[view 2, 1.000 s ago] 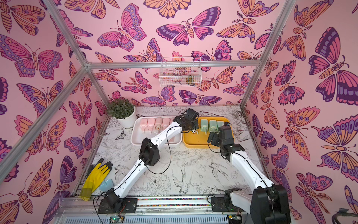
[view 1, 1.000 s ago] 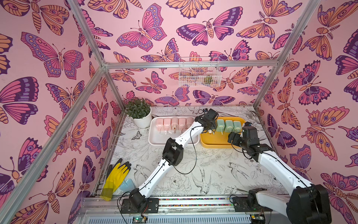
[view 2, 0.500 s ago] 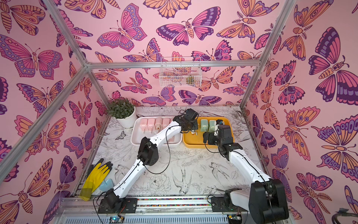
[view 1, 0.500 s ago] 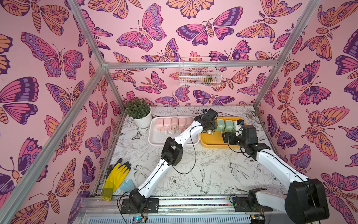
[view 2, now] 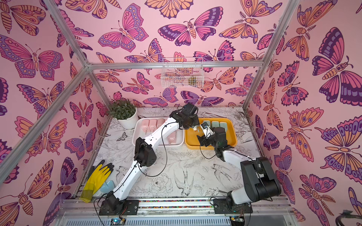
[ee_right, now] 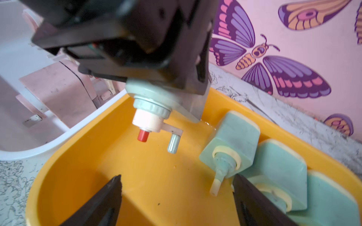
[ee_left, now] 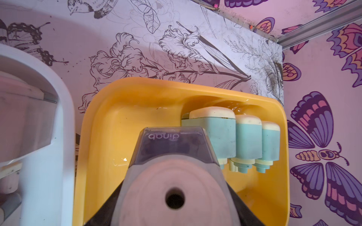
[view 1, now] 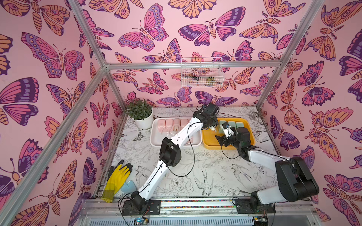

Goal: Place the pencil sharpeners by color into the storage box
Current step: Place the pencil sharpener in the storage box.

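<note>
Pencil sharpeners are lying sorted in two trays at mid-frame in both top views. Most pink sharpeners (view 1: 172, 125) are sitting in a row along the upper edge of the white tray (view 1: 154, 140), another is lying apart in its lower right part, and the left arm is crossing over the tray and hiding part of it. Three green sharpeners (ee_left: 248, 137) are lying side by side, touching one another, in the upper right corner of the yellow tray (view 1: 209, 140), which is sitting just to the right of the white one.

The left gripper (view 1: 209, 125) is clenching a fourth green sharpener (ee_right: 154, 95) by its body and holding it above the upper left part of the yellow tray, clear of the tray floor. Its crank end, with a white collar, a red stub and a small handle, is tilting down toward the floor. In the left wrist view its other end, with a round hole, is filling the foreground.

The right gripper (ee_right: 176, 176) is hovering low over the yellow tray with its jaws spread wide, grasping nothing. The cream handle of the nearest lying green sharpener is sitting between its fingers (ee_right: 101, 205), close to one of them; whether they are touching cannot be told.

A potted plant (view 1: 140, 112) is standing at the table's upper left corner, and a yellow glove (view 1: 117, 179) is lying at its lower left.
</note>
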Tool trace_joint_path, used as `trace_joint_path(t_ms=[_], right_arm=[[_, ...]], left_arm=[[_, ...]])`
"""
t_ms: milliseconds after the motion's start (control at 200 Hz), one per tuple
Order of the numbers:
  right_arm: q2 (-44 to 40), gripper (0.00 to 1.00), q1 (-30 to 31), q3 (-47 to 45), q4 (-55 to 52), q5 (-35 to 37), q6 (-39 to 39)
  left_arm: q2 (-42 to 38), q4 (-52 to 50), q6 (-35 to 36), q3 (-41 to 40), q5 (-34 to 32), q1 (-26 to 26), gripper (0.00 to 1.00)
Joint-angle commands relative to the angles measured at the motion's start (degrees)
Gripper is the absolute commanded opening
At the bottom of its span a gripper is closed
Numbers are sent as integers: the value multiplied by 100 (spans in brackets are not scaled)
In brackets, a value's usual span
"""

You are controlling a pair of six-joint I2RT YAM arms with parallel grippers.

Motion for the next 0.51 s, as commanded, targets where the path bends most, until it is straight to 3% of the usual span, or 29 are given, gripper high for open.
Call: trace_joint_path(t_ms=[0, 240, 501], right_arm=[[289, 92, 214, -78, 964, -67, -762], [1404, 96, 435, -139, 3327, 757, -579], [1661, 90, 508, 56, 3579, 639, -640]], left_arm=[[-375, -110, -295, -17, 254, 33, 0], [-604, -111, -562, -157, 551, 33, 0], [-781, -111, -653, -414, 558, 57, 0]])
